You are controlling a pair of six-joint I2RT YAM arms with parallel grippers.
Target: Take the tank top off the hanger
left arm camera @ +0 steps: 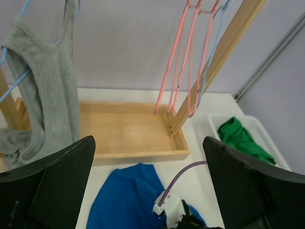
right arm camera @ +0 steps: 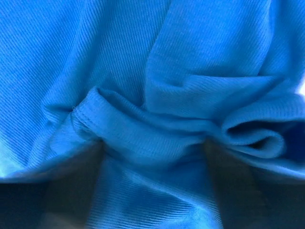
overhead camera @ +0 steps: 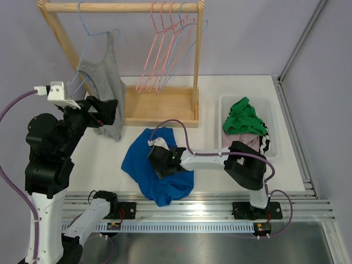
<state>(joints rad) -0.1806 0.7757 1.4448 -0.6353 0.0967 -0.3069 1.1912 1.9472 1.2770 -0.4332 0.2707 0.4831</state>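
Observation:
A grey tank top point(overhead camera: 103, 77) hangs on a light blue hanger point(overhead camera: 87, 27) at the left end of the wooden rack's rail point(overhead camera: 121, 7). My left gripper point(overhead camera: 108, 111) is open, in front of the rack, short of the tank top, with nothing between the fingers. In the left wrist view the tank top point(left arm camera: 52, 86) hangs at the upper left, above the left finger point(left arm camera: 57, 186), and the gripper point(left arm camera: 148, 183) is open. My right gripper point(overhead camera: 165, 159) is pressed down on a blue garment point(overhead camera: 137, 159) on the table. In the right wrist view it point(right arm camera: 152, 191) stands open with a fold of blue fabric point(right arm camera: 167, 71) between the fingers.
The wooden rack has a tray base point(overhead camera: 159, 107) and several empty pink and blue hangers point(overhead camera: 165, 49) at its right end. A white basket point(overhead camera: 272, 110) at the right holds a green garment point(overhead camera: 243, 118) and a pale one under it. A metal rail runs along the near edge.

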